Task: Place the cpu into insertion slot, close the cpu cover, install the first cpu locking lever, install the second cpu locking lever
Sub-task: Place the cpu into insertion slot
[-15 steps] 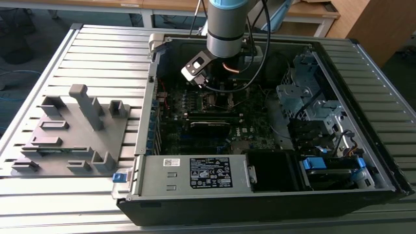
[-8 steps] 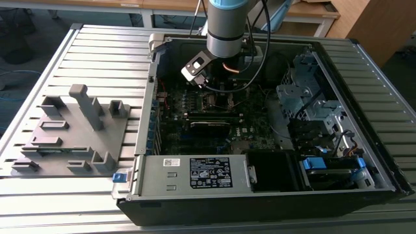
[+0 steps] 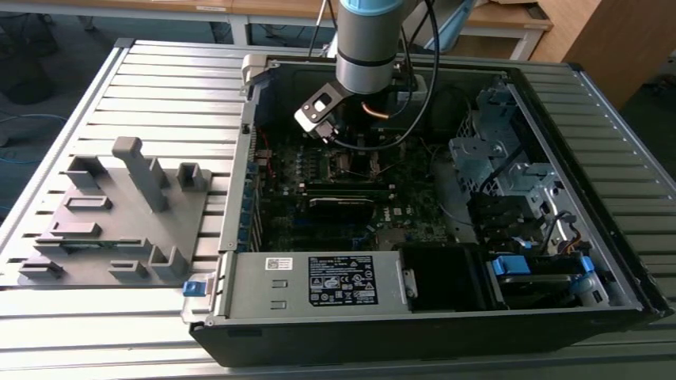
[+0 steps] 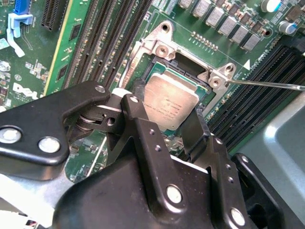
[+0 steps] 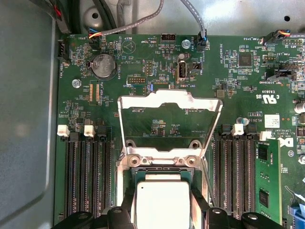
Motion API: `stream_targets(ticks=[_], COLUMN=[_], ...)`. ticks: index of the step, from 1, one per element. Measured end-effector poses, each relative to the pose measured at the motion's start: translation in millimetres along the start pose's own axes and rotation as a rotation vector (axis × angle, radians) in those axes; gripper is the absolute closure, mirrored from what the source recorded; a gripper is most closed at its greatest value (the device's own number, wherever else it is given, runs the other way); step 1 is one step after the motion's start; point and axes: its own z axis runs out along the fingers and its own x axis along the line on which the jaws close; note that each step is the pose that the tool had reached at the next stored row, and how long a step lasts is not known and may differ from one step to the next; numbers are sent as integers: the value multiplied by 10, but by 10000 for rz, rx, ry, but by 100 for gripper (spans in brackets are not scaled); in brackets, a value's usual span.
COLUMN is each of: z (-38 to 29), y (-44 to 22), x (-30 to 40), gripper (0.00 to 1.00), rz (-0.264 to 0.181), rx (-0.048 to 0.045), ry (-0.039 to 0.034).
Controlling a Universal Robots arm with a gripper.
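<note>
Jaws are down inside the open computer case [image 3: 423, 336] on the worktop [image 3: 158, 87], closed in on the cpu [image 4: 171, 98], with a finger [image 4: 138, 90] tight against each of two opposite edges. The chip lies flat in the insertion slot [image 4: 188, 70], silvery face up. The cpu cover [image 5: 138, 101] stands swung up off the slot, and a thin locking lever [image 4: 267, 85] pokes out free alongside.

The black metal gripper [image 4: 169, 101] covered one edge of the small silvery-grey square cpu [image 4: 164, 93] in the second wrist view; in the first wrist view the cpu [image 5: 162, 205] was cut off at the edge.
</note>
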Motion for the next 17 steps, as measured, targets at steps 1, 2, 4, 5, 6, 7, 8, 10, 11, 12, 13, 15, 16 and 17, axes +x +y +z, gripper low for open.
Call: stream_targets(ticks=[1, 2, 4, 5, 6, 7, 8, 10, 11, 12, 13, 15, 16, 17], z=[0, 0, 1, 1, 3, 4, 4, 2, 2, 2, 1, -14, -31, -49], y=[0, 0, 0, 0, 0, 1, 0, 0, 0, 0, 0, 0, 1, 2], x=[0, 0, 0, 0, 1, 1, 1, 0, 0, 0, 0, 0, 0, 0], gripper=[46, 46, 46, 46, 45, 45, 45, 38, 38, 38, 38, 38, 38, 38], rz=[0, 0, 0, 0, 0, 0, 0, 0, 0, 0, 0, 0, 1, 1], rx=[0, 0, 0, 0, -5, -6, -4, -1, -1, 0, 0, 0, 0, -1], ry=[0, 0, 0, 0, 7, 8, 6, 2, 1, 0, 0, 0, 0, 1])
